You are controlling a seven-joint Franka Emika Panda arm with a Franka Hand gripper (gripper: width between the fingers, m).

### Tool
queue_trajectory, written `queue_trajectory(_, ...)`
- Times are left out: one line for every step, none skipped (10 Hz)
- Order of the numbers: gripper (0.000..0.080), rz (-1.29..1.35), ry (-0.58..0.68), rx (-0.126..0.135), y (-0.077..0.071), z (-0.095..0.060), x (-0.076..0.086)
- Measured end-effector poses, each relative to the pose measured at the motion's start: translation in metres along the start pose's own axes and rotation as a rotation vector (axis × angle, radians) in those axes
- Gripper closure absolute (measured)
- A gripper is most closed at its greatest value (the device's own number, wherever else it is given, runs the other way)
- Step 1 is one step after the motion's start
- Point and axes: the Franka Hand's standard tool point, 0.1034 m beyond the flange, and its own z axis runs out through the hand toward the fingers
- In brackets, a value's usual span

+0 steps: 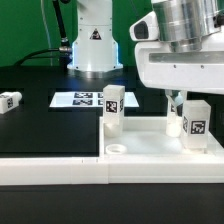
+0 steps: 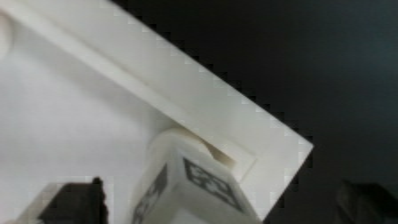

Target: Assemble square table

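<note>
Presently, tool [image 2: 219, 199]: jaws spread wide, dark fingertips [image 2: 71, 198] standing clear on either side of a leg. Nothing is gripped, as far as the wrist view shows.

Upright leg [image 2: 192, 182]: short white block with a tag face showing. It sits directly beneath the tool and between the jaws, touching neither. Its long axis is vertical, in line with the tool's approach. It stands at a corner of the slab, at the exterior view's right; whether it is fully seated cannot be told.

Square slab [image 1: 150, 142]: white and flat with a raised rim, lying on the tabletop just behind the barrier wall. A round socket [image 1: 118, 147] sits open at its near corner, toward the exterior view's left.

Second leg [image 1: 112, 106]: upright at the slab's far corner on the exterior view's left, apparently mounted.

Third leg [image 1: 10, 100]: lying on its side on the tabletop, well apart, at the exterior view's far left. A fourth stands upright at the slab's far right corner, partly hidden.

Judgement: a withdrawal would run straight up along the upright leg's axis. The loose leg then lies well off toward the exterior view's left.

Tabletop [image 1: 40, 125]: black, matte.
Marker board [image 1: 85, 98]: flat, behind the slab.
Barrier wall [image 1: 50, 170]: long, white, along the front.
Arm's base [image 1: 95, 40]: white, tagged, at the back, with a green backdrop [image 1: 15, 30] beyond.
</note>
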Motion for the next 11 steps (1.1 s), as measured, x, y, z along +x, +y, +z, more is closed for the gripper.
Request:
queue_trajectory(0.0151,-0.135,0.012,-0.017,0.002,0.000,0.002)
queue_trajectory(0.0150,-0.327,0.040,-0.056,0.004,-0.001,0.005)
queue_trajectory(0.0150,-0.487,0.058,-0.080,0.004,-0.002,0.007)
queue_trajectory(0.0150,-0.579,0.078,-0.076,0.001,-0.003,0.008)
queue_trajectory(0.0150,-0.584,0.089,-0.067,0.000,-0.001,0.009)
queue_trajectory(0.0271,-0.545,0.086,-0.063,0.000,-0.001,0.008)
queue_trajectory(0.0404,-0.553,0.086,-0.064,0.000,-0.001,0.008)
queue_trajectory(0.0404,-0.536,0.087,-0.068,0.002,-0.001,0.010)
queue_trajectory(0.0498,-0.430,0.090,-0.063,0.004,-0.001,0.012)
queue_trajectory(0.0499,-0.365,0.093,-0.061,0.004,-0.001,0.012)
queue_trajectory(0.0499,-0.244,0.096,-0.055,0.005,-0.001,0.013)
